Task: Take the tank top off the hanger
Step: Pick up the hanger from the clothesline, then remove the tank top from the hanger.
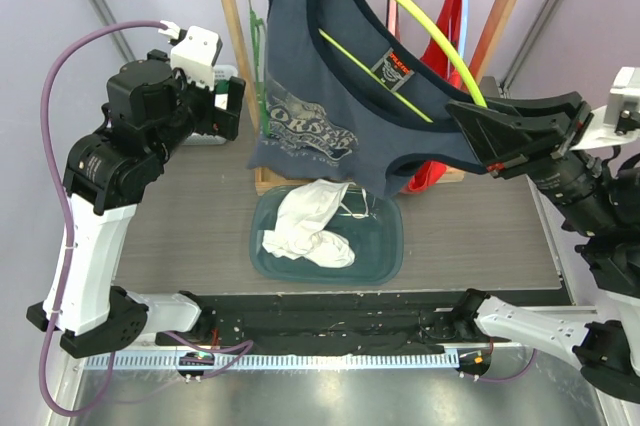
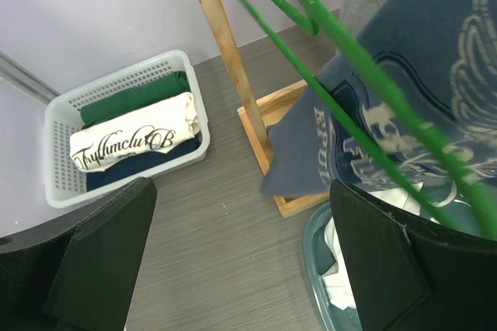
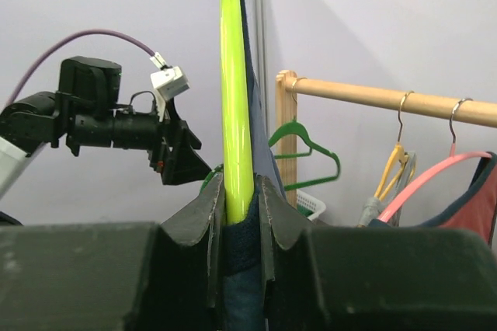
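Tank top point(image 1: 320, 96) on hanger point(image 3: 235, 113) before rack point(image 1: 235, 36); tub point(image 1: 390, 256) below; basket point(image 2: 56, 152) left.

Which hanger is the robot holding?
The bright yellow-green hanger with the dark blue tank top on it, pinched in the right gripper. The other hangers just hang on the wooden rail, untouched.

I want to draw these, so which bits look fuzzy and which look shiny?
Left wrist view: the green hanger close to the lens looks smeary, but the writing on the folded shirt is crisp. Right wrist view: the yellow hanger glows bright between the dark fingers of the right gripper. Top view: all sharp, with shine on the metal strip at the bottom.
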Robot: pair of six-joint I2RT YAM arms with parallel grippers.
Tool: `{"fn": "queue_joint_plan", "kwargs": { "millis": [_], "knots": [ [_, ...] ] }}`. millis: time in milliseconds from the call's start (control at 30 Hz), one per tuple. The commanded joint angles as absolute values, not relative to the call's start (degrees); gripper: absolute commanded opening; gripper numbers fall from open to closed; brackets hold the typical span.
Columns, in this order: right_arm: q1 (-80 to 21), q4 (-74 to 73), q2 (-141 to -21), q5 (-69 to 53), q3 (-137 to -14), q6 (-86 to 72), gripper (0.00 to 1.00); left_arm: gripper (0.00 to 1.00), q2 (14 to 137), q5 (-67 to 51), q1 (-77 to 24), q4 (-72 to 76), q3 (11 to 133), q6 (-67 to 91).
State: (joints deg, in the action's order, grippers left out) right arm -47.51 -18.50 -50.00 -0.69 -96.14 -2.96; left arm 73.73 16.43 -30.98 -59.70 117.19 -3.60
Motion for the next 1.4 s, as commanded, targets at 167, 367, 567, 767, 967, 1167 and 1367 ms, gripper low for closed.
{"fn": "queue_joint_plan", "kwargs": {
  "millis": [167, 367, 567, 767, 967, 1167, 1367],
  "knots": [
    [-47.72, -11.16, -47.73, -5.71, -100.72, -5.36, 0.01, 1.0, 73.21, 15.12, -30.67, -59.15, 118.83, -3.16],
    [-47.72, -7.92, -46.06, -8.61, -101.25, -6.42, 0.01, 1.0, 73.39, 15.03, -30.67, -59.15, 119.09, -3.16],
    [-47.72, -6.94, -45.79, -10.11, -104.5, -6.85, 0.01, 1.0, 73.3, 15.03, -30.67, -58.98, 119.09, -3.08],
    [-47.72, -7.91, -45.53, -9.93, -104.42, -7.47, 0.01, 1.0, 73.3, 14.85, -30.67, -58.97, 119.35, -2.99],
    [-47.72, -10.1, -45.17, -8.18, -103.63, -7.12, 0.01, 1.0, 73.3, 14.59, -30.76, -58.97, 119.36, -2.9],
    [-47.72, -11.95, -45.44, -5.72, -101.69, -5.63, 0.01, 1.0, 73.04, 14.41, -30.67, -59.15, 119.27, -2.9],
    [-47.64, -12.57, -47.11, -3.69, -102.39, -3.78, 0.01, 1.0, 72.51, 14.41, -30.67, -59.24, 118.92, -2.99]
  ]
}}
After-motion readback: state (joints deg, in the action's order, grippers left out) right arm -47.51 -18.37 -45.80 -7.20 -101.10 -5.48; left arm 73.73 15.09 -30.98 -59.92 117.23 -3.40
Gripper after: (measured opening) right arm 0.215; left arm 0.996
